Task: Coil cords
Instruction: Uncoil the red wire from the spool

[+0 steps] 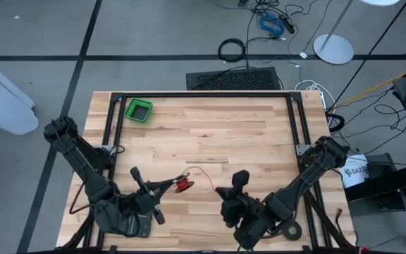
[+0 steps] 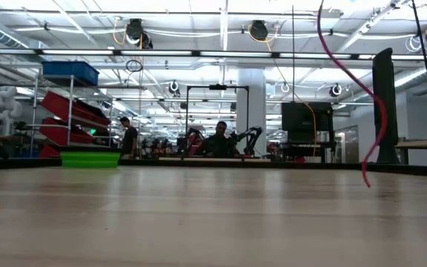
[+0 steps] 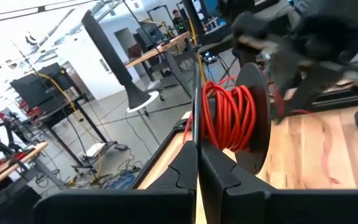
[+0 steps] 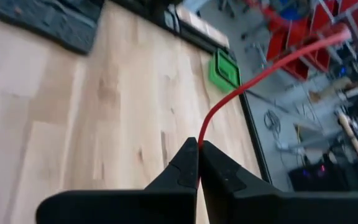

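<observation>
"SAT" on white bucket (image 1: 356,171)

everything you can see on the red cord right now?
The red cord is thin, flexible and plastic-looking. Several turns sit coiled against a flat dark disc, which the shut left gripper holds near the table's front edge. A free length runs off to the shut right gripper, pinched between its fingertips, and arcs away beyond it. From above, only a small red bundle and a faint strand show on the wooden table. The low view catches a hanging length.
</observation>
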